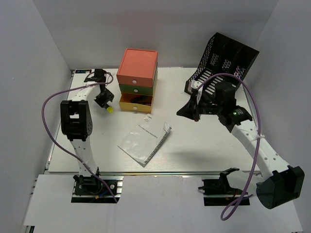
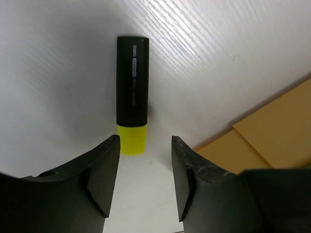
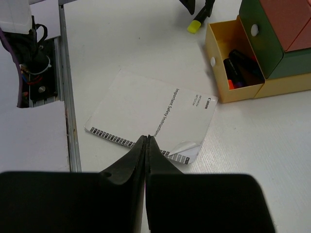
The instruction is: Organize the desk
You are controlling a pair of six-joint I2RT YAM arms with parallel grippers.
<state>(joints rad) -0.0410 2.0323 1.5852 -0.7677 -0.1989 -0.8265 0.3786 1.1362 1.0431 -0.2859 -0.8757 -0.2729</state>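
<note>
White desk (image 1: 204, 150): big flat tabletop, fills the middle of the top view, metal rail along the near edge. Everything else sits on it.
Black mesh file rack (image 1: 228, 53): far right corner, tilted back. I can't make out any papers in it.
Drawer box (image 1: 138, 80): far side, a bit left of centre. Orange on top, green in the middle, yellow at the bottom. The yellow drawer (image 3: 228, 73) is pulled out, with a few dark markers (image 3: 240, 65) already inside.
Booklet (image 1: 145, 138): a Canon "Important Safety Instructions" leaflet, flat on the desk near the middle, one corner curled. Not filed anywhere.
Right gripper (image 1: 194, 110): hangs above the desk to the right of the booklet, fingers pressed tight together, nothing in them.
Left gripper (image 1: 103, 99): far left, just left of the drawer box, fingers spread apart and empty.
Highlighter (image 2: 132, 92): black body, yellow end, lying on the desk just past the left fingertips (image 2: 109, 160). It's not between them, so it's loose.
Done so far: some markers look stowed, I'd guess.
Left to do: the highlighter likely goes in the yellow drawer, then the drawer gets shut, and the booklet probably belongs in the rack. I'd say roughly midway, maybe less.
</note>
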